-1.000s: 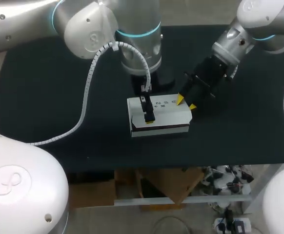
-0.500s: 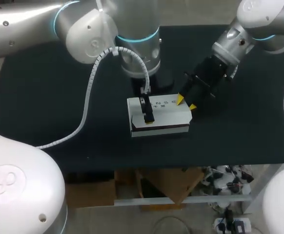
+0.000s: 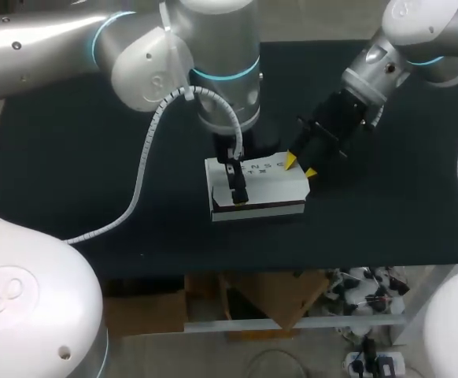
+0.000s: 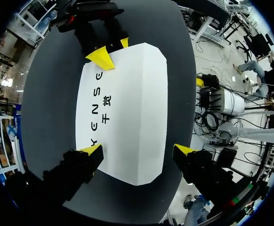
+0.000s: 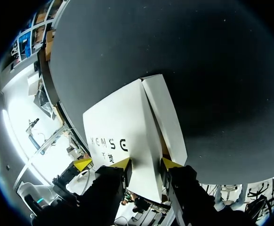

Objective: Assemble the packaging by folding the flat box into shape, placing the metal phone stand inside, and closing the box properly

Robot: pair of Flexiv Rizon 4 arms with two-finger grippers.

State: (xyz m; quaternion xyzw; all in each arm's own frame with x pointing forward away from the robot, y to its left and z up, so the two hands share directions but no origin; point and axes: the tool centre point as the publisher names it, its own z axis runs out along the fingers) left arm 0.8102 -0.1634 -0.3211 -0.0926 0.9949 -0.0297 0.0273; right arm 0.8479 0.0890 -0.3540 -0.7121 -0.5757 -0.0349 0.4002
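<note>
Shows the white rectangular cardboard box (image 3: 267, 186) lying closed mid-way across the black table (image 3: 72, 142), with its inside hidden. Places the left gripper (image 4: 138, 151) over it, jaws wide, one tip above the printed top and the other past the long edge; cannot tell contact. Reveals the right gripper (image 5: 145, 164), narrowly parted at the box's end seam.
</note>
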